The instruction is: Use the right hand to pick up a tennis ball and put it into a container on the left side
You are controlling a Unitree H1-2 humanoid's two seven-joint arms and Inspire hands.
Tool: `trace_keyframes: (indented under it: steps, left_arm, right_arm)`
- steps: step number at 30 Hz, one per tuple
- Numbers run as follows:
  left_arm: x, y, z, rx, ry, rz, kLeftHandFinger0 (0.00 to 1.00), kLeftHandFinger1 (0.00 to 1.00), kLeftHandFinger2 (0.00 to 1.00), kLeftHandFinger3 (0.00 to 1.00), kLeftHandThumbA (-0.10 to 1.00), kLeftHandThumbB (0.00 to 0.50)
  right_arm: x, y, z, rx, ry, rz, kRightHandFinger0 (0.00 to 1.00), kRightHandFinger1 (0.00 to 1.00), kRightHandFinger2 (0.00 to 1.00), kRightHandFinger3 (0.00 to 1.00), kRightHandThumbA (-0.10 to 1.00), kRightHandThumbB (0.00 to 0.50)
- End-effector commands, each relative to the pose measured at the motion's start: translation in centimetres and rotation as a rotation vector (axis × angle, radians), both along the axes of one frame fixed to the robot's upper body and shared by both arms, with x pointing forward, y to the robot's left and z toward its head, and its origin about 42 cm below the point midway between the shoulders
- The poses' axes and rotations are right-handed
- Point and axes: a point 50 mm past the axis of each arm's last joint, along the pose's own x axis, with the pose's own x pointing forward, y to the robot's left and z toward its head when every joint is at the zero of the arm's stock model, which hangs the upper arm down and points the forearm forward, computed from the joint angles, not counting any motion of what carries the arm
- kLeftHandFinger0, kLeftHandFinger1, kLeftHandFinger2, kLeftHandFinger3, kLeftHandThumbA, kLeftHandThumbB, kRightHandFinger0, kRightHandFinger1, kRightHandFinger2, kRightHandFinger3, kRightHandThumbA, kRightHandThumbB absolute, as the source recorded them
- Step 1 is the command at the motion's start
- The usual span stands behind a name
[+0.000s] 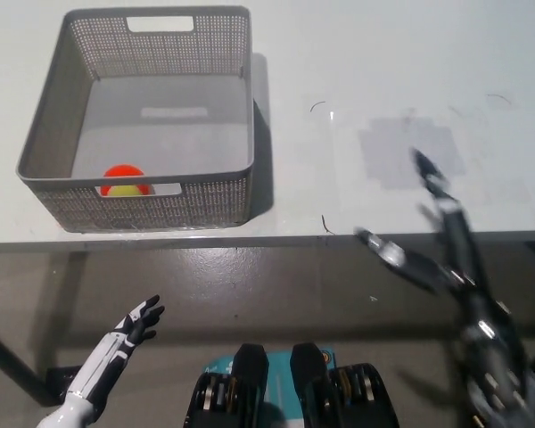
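An orange and yellow tennis ball [124, 178] lies inside the grey mesh basket [225, 201], against its near wall at the left. My black right hand [439, 254] is at the lower right, over the table's front edge, open with its fingers spread and nothing in it. It is far from the basket. My white left hand [129, 328] rests open below the table at the lower left.
The basket stands at the front left of the white table [374, 71]. A greyish patch [408, 152] marks the tabletop to the right. The table's front edge [276, 241] runs across the middle, with floor below it.
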Motion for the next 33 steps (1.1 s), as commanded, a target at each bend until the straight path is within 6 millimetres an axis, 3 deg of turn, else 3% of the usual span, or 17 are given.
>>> trace_keyframes:
  steps: [1,7,11,13,19,21,33]
  left_arm:
    - [-0.1,0.4,0.8,-0.011,-0.067,0.009,1.00,1.00,1.00,1.00,1.00,0.333]
    - [-0.4,0.8,0.3,-0.046,-0.075,0.031,1.00,1.00,1.00,1.00,1.00,0.328]
    - [-0.1,1.1,0.5,-0.040,-0.080,0.036,1.00,1.00,1.00,1.00,1.00,0.327]
    - [-0.3,1.1,0.3,-0.039,-0.082,0.032,1.00,1.00,1.00,1.00,1.00,0.313]
    - [-0.2,1.2,0.1,-0.063,-0.088,0.038,1.00,1.00,1.00,1.00,1.00,0.323]
    - [-0.5,1.2,-0.1,-0.072,-0.086,0.041,1.00,1.00,1.00,1.00,1.00,0.297]
    - [-0.5,1.2,0.0,-0.103,-0.090,0.053,1.00,1.00,1.00,1.00,1.00,0.274]
  right_arm:
    - [-2.6,-1.8,1.1,0.199,-0.189,0.034,1.00,1.00,1.00,1.00,1.00,0.243]
    - [-3.7,-1.6,-4.7,0.251,-0.043,0.021,1.00,1.00,1.00,1.00,1.00,0.191]
    - [-4.6,-1.5,-7.4,0.272,0.043,0.037,1.00,1.00,1.00,1.00,1.00,0.236]
    - [-5.5,-1.6,-8.6,0.282,0.073,0.058,1.00,1.00,1.00,1.00,1.00,0.216]
    - [-6.2,-1.6,-10.4,0.270,0.127,0.052,1.00,1.00,1.00,1.00,1.00,0.201]
    - [-6.4,-1.6,-10.7,0.270,0.141,0.063,1.00,1.00,1.00,1.00,1.00,0.198]
    - [-6.0,-1.6,-11.3,0.263,0.182,0.092,1.00,1.00,1.00,1.00,1.00,0.222]
